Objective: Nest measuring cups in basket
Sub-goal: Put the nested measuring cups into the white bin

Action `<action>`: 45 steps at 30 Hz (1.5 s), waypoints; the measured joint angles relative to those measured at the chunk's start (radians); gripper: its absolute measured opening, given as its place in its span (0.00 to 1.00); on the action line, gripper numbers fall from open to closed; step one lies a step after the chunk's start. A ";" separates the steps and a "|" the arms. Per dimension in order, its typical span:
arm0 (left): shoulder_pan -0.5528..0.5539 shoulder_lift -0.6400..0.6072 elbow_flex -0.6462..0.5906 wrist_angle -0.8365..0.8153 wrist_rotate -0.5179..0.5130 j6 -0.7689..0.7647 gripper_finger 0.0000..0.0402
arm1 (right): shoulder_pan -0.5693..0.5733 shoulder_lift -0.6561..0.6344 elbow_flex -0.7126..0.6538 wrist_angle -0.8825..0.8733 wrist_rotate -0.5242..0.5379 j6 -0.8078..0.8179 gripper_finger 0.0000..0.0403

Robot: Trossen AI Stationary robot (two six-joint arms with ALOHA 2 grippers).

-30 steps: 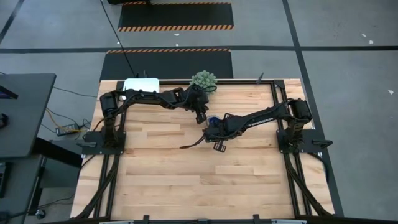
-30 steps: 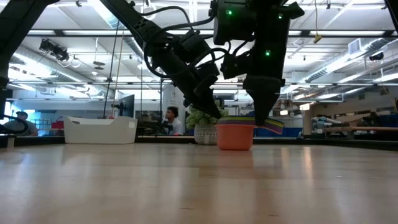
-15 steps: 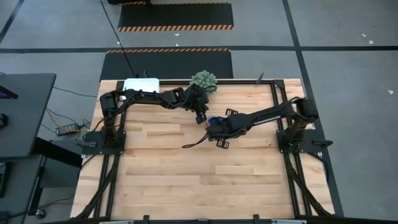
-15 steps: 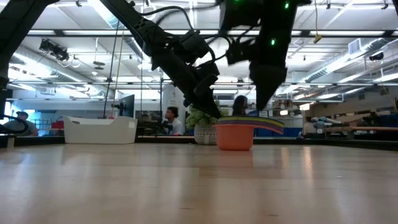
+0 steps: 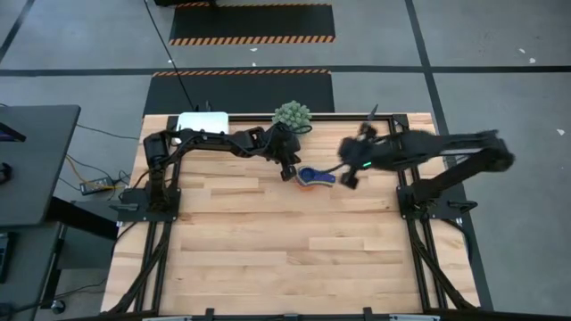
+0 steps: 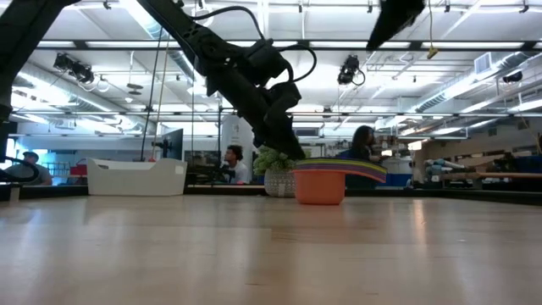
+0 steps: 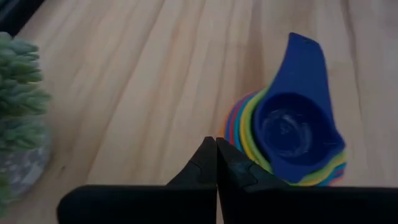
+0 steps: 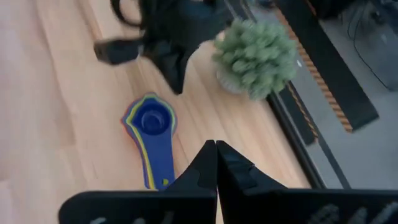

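Note:
The measuring cups stand nested in one stack on the bare wood, blue cup on top, orange cup at the bottom, handles fanned toward the table's right. My left gripper is shut and low at the stack's left rim. My right gripper is shut and hangs high above the table, right of the stack. The white basket sits at the far left edge, apart from the cups. My left gripper comes slanting down from the table's far left, and its shut fingertips stand right at the stack's coloured rims. I cannot tell whether they touch the rims. The stack rests upright on the table.
A green spiky plant in a pale pot stands at the far edge, just behind my left gripper and the stack. Bare wood stretches over the table's near half. People show in the room beyond.
My right gripper has lifted off the stack's handle side, risen well above the table and drawn back toward the right edge. The nested cups have stayed where they were, now uncovered. My left arm has kept still.

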 joint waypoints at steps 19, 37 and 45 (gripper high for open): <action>-0.101 -0.001 0.241 -0.046 0.000 -0.007 0.00 | 0.000 -0.766 -0.324 -0.068 -0.189 -0.012 0.00; -0.121 -0.002 0.288 -0.128 -0.063 -0.015 0.00 | 0.001 -1.081 -0.599 0.221 -0.442 -0.337 0.00; -0.165 -0.001 0.288 -0.130 -0.116 -0.015 0.00 | 0.001 -1.082 -0.610 0.302 -0.446 -0.301 0.00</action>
